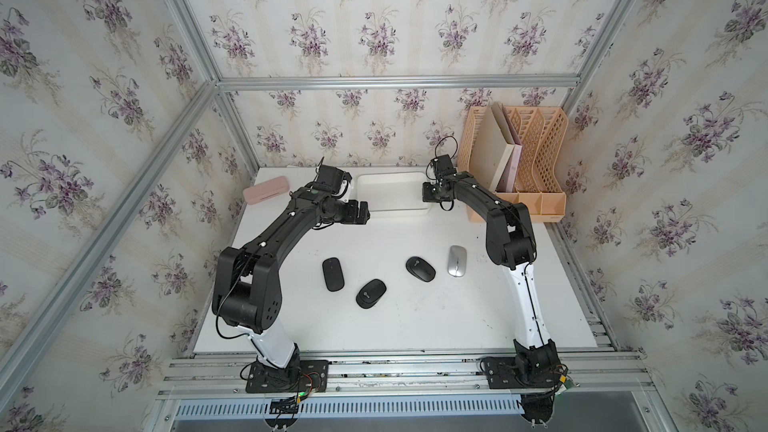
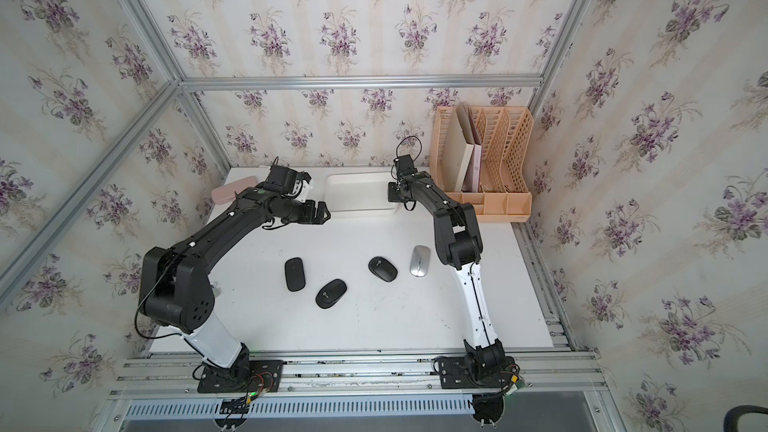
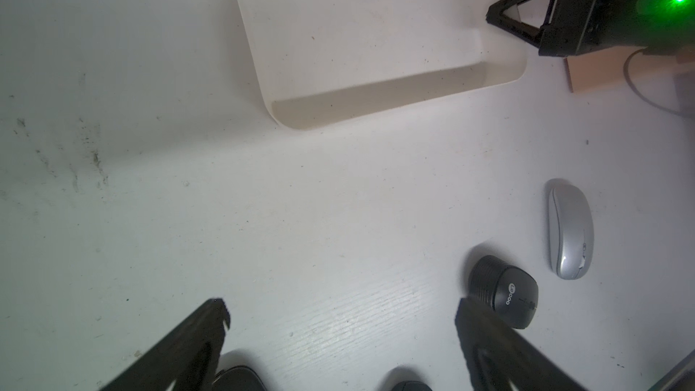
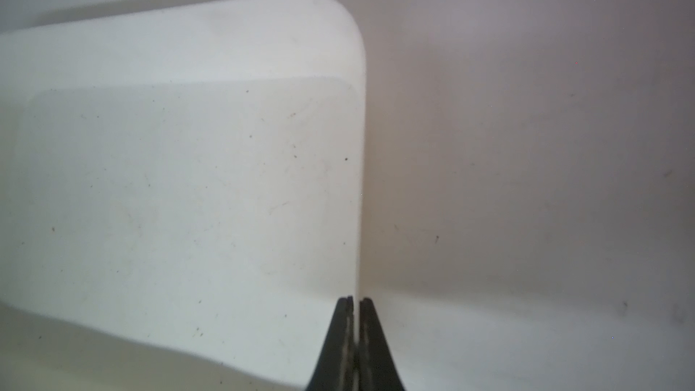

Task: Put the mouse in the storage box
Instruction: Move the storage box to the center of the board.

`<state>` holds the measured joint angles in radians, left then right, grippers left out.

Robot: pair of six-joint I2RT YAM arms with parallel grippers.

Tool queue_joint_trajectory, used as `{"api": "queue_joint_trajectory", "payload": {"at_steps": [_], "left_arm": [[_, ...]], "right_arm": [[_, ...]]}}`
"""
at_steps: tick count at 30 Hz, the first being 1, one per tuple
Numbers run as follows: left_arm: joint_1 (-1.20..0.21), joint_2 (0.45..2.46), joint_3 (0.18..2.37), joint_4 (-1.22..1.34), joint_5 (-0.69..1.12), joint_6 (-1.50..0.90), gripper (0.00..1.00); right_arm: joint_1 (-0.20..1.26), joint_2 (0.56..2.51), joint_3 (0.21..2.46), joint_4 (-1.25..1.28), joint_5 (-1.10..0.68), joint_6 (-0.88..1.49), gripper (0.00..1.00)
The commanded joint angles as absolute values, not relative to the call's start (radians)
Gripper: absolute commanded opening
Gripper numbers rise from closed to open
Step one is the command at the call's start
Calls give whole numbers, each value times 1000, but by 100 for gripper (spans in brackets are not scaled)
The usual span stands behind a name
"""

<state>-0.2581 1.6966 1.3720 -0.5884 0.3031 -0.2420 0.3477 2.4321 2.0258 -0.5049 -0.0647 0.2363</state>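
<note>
Your right gripper (image 4: 355, 300) is pinched together on the right-hand wall of the storage box (image 1: 390, 195), with the thin rim caught between its two fingers. The box sits at the far edge of the worktop (image 1: 415, 326), about midway along it. Your left gripper (image 3: 342, 310) has its fingers wide apart. It hangs over bare worktop just off the box's near left corner, clear of the box.

All four mice lie on the worktop outside the box, in a loose row across the middle:
- The left black mouse (image 1: 333, 274) is nearest the left edge.
- The middle black mouse (image 1: 371, 293) is just beside it, closer to the near edge.
- The right black mouse (image 1: 420, 269) lies tilted, further toward the right edge.
- The silver mouse (image 1: 457, 261) is just beside that one, close to your right arm's elbow.

None of the mice touch each other.

The pink case (image 1: 266, 189) lies in the far left corner. The peach file organiser (image 1: 536, 160) stands in the far right corner, with your right wrist between it and the box.
</note>
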Motion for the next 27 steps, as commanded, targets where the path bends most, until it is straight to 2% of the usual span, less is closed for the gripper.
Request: {"api": "queue_joint_trajectory", "payload": {"at_steps": [1,5,17,22,27], "left_arm": [[-258,1673,1361,-570,305,-254,99],[-258,1633,1336,-586,283,-258,99],[-260,1268,985,-431,204,-280,99],[-261,1135,831,-360,178,-279,99],[-261,1101,755,-324,177,-285,99]], "right_arm": [[350,2408,1995,-486,-45,251,0],[353,2339,1910,-466,-55,275,0],[383,1925,1300,-214,-54,386,0],[399,1828,1111,-87,-65,396,0],[419,1821,1046,-25,-101,376,0]]}}
